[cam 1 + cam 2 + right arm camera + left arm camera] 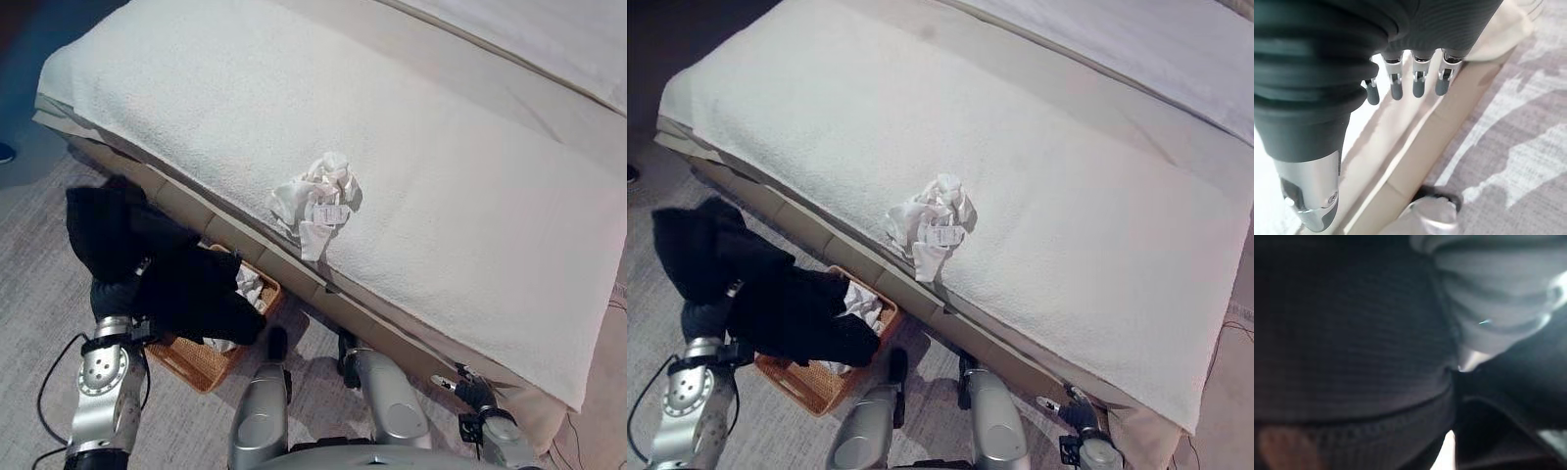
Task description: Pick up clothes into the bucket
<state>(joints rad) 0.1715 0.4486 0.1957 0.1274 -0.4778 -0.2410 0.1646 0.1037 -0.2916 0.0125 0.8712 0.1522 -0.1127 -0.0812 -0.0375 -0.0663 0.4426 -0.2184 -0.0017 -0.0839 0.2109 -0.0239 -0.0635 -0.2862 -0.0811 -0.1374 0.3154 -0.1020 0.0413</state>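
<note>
Evidently the step in hand is lowering the black garment point(167, 269) into the wicker basket point(201, 369), which stands on the carpeted floor point(39, 284) in the lower left of the eye views, just beside the base of the bed point(441, 196). The left hand point(116, 296) is buried in the dark cloth at the left of the frame, its fingers curled on the fabric; its wrist view shows dark ribbed fabric pressed close. The garment hangs in two masses, one raised above the hand and one spilling rightward over the basket's mouth. To do this well, the hand would likely need to sit over the middle of the basket before letting go, so the upper mass falls inside rather than over the rim onto the floor.

Inside the basket some white cloth point(247, 286) already lies, partly covered by the black garment. Further right, a crumpled white garment point(318, 201) rests on the bed's textured cover near its front edge, not yet collected. At the lower right, the right hand point(1415, 78) hangs beside the bed frame with fingers straight and relaxed, holding nothing.
</note>
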